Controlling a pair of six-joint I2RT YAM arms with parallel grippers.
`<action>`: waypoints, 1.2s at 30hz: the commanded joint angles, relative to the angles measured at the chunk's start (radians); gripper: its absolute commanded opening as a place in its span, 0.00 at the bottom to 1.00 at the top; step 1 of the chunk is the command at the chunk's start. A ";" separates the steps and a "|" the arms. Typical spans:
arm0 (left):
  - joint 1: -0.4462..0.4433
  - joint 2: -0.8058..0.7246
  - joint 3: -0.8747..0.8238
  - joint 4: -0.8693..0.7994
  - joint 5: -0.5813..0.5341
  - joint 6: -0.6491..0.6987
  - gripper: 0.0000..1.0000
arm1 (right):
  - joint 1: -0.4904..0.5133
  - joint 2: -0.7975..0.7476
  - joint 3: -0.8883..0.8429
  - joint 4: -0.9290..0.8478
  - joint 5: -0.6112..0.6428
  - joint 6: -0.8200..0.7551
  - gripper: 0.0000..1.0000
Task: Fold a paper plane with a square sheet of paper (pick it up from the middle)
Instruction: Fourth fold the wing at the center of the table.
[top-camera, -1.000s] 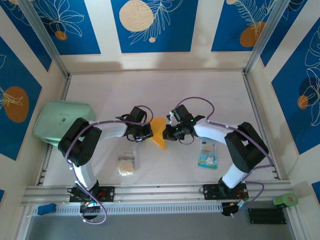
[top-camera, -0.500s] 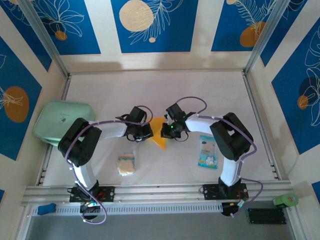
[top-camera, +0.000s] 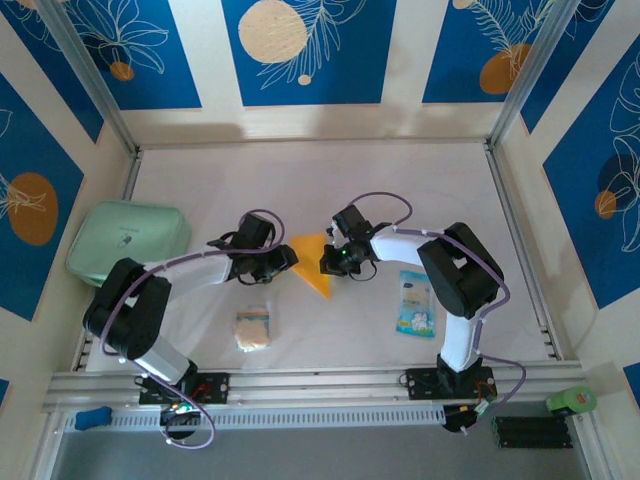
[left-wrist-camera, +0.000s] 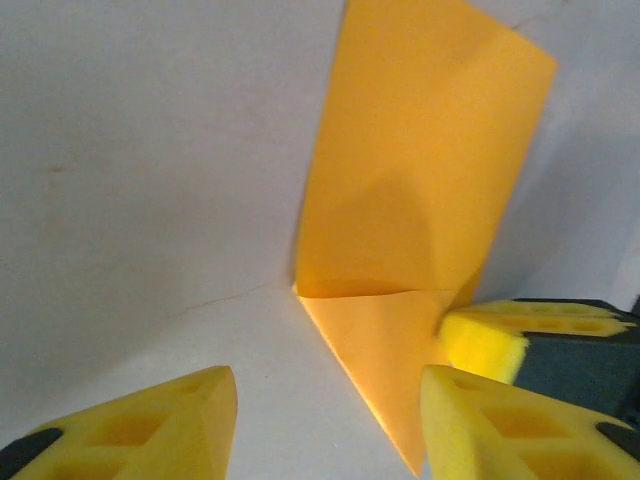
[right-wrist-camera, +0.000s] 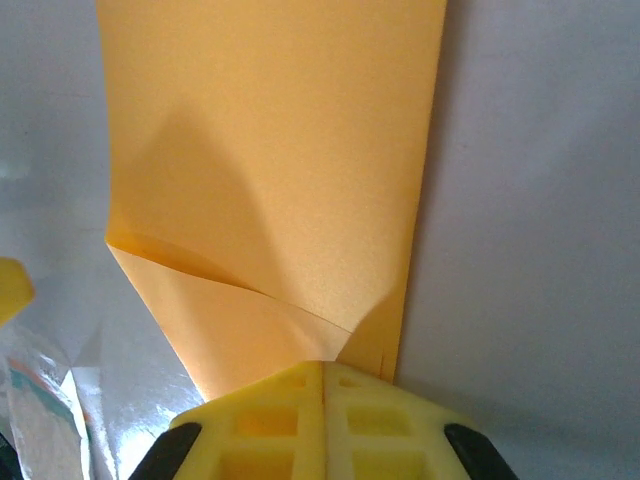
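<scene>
Judging by the creased flap, an early fold is being made. The right gripper (right-wrist-camera: 322, 372) is pinching the near edge of the orange sheet of paper (right-wrist-camera: 270, 150) with its jaws closed, while the left gripper (left-wrist-camera: 328, 390) is standing open, the sheet's pointed corner lying below its fingers. The next move is probably calling for the left gripper to close on that corner and carry it over squarely. Beyond both grippers, the sheet is stretching away across the middle of the tabletop (left-wrist-camera: 130, 150).
</scene>
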 joint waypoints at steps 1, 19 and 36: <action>0.004 0.033 0.005 0.034 0.019 -0.026 0.51 | -0.001 0.051 -0.006 -0.043 -0.001 -0.023 0.07; 0.007 0.150 0.062 0.107 0.119 -0.015 0.30 | -0.006 0.050 -0.016 -0.033 -0.013 -0.028 0.06; 0.052 0.171 0.059 0.173 0.245 0.076 0.28 | -0.011 0.056 -0.010 -0.045 -0.011 -0.044 0.06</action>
